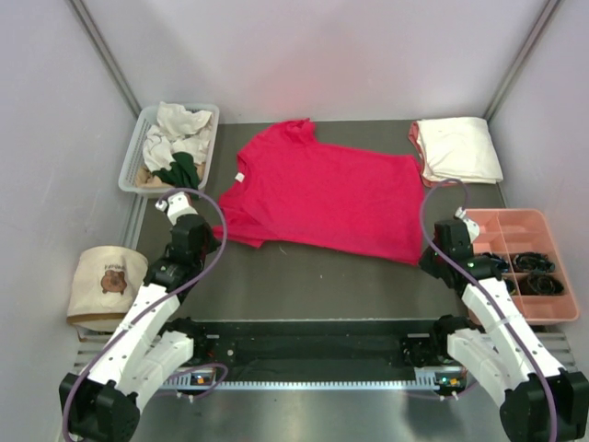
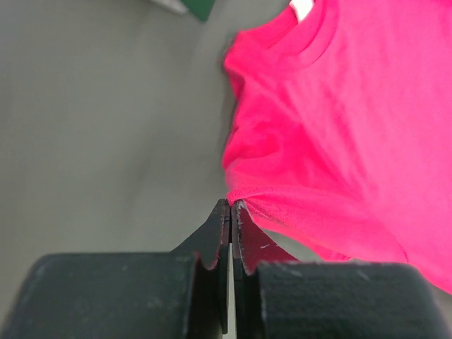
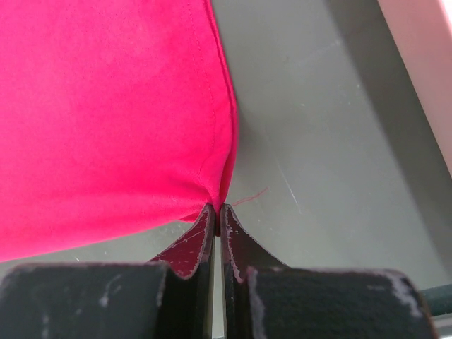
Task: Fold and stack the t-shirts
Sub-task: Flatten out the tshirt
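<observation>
Grey table (image 1: 304, 285): clear bin (image 1: 129, 168) full of crumpled t-shirts (image 1: 180, 129), pink tray (image 1: 502, 230) with black bits (image 1: 538, 273). Clamped on red t-shirt (image 1: 322, 193): left gripper (image 2: 231, 203), right gripper (image 3: 217, 206).

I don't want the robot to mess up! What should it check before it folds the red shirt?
1. Left gripper shut on the red t-shirt at its sleeve: ok.
2. Right gripper shut on the hem corner: ok.
3. Shirt spread out on the table: ok.
4. Both cloth layers pinched: cannot tell.
5. Shirt clear of the folded cream t-shirt: cannot tell, their edges look very close.
</observation>
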You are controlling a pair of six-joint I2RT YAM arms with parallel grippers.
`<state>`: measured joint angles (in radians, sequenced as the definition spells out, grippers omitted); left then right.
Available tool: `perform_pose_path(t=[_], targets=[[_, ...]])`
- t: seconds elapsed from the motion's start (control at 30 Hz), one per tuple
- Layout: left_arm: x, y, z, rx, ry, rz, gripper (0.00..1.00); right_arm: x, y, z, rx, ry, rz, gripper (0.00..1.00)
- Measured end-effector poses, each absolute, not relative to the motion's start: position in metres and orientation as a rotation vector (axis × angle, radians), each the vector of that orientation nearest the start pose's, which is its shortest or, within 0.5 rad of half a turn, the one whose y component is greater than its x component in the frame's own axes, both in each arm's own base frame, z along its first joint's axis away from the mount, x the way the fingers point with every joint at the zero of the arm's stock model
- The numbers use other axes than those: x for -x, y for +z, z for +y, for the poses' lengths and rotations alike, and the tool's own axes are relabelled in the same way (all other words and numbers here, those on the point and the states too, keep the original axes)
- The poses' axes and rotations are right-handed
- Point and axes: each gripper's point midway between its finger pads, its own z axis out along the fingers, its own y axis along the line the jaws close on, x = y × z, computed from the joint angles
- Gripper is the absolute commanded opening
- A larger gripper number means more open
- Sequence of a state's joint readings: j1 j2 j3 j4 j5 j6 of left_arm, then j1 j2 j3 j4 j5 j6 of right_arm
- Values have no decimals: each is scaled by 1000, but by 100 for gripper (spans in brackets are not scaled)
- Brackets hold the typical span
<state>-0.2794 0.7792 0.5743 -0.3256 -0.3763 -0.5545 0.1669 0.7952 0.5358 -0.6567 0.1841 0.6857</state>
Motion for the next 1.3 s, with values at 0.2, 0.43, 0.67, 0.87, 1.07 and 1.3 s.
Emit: perform_pose_path(t=[0.2, 0.43, 0.67, 0.87, 1.07, 1.3], targets=[[-269, 139, -31, 528, -89, 2063, 0, -210, 75, 29, -742, 142, 2364, 0], [-255, 118, -38, 586, -137, 2134, 0, -196, 58, 32, -785, 157, 2400, 0], [-234, 101, -47, 622, -226, 2183, 4, -194, 57, 33, -807, 175, 2396, 0], [-230, 102, -56, 641, -296, 2193, 11, -193, 56, 33, -815, 169, 2396, 0], [-228, 93, -61, 643, -309, 2241, 50, -192, 51, 31, -819, 148, 2418, 37], [-236, 118, -50, 664, -253, 2174, 89, -194, 53, 26, -816, 108, 2402, 47]])
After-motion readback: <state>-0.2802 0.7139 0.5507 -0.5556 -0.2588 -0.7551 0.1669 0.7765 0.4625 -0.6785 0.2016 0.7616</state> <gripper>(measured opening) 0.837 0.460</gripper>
